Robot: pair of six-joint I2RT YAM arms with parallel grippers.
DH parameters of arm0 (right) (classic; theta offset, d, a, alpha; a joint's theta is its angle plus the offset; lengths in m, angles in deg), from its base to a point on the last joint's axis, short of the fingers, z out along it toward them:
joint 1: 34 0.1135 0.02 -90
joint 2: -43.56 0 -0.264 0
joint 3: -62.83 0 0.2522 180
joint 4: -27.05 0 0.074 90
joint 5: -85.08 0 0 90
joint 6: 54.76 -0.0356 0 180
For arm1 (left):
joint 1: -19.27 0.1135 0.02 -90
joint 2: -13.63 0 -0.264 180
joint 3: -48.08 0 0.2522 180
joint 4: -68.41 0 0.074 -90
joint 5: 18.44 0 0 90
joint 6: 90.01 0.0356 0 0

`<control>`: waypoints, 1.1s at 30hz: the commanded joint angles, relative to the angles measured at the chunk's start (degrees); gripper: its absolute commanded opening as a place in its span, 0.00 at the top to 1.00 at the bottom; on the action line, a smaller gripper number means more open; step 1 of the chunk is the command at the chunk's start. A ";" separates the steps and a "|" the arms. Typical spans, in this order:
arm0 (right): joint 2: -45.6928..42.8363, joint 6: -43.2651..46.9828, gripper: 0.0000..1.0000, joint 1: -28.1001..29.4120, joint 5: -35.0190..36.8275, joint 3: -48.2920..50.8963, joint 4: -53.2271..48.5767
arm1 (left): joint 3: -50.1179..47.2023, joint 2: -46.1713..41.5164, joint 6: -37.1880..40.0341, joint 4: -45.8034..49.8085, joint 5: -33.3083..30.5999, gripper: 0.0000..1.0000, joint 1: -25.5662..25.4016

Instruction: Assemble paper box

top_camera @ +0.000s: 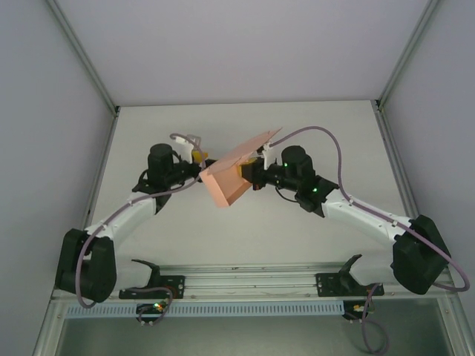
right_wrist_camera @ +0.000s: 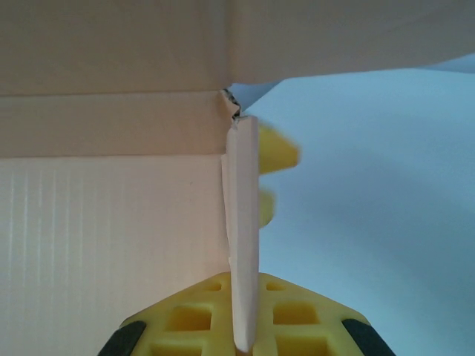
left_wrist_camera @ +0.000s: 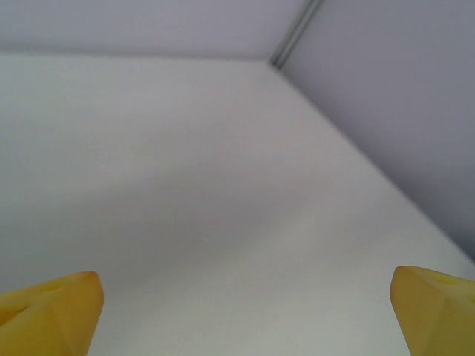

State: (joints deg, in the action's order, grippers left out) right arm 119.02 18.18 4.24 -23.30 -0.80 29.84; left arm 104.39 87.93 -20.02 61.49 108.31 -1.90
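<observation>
At the middle of the desk point(top_camera: 297, 245), between my arms, the paper box point(top_camera: 226, 185) is part-folded; one wide flap point(top_camera: 260, 141) juts up unfolded; my right pincer point(top_camera: 251, 172) pinches its wall edge point(right_wrist_camera: 241, 237); left pincer point(left_wrist_camera: 245, 297) spread, empty; I judge roughly halfway, flaps left.

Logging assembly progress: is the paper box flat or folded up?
Partly folded: the paper box has panels standing at angles along creases, one edge pinched by the right gripper.
</observation>
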 commanded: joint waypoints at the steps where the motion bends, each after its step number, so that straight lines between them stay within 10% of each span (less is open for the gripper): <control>1: -1.46 6.91 1.00 1.66 -0.28 -1.94 1.25 | 3.68 2.50 -4.41 -10.49 11.59 0.00 0.17; 14: 4.11 18.35 0.97 9.34 25.32 -10.68 -11.77 | 8.20 4.77 -4.06 -11.67 22.70 0.00 -1.49; 20: 12.82 8.19 0.96 10.61 42.53 -22.31 -26.50 | 11.03 3.90 1.37 -5.15 21.69 0.00 -4.28; 33: 21.20 18.83 0.89 9.93 28.16 -30.59 -44.55 | 14.49 2.33 6.57 1.61 20.95 0.00 -5.20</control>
State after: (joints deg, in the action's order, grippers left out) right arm 134.08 32.28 14.97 12.31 -31.93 -8.60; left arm 113.92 93.70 -18.53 68.55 109.21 0.37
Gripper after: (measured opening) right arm 0.110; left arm 0.998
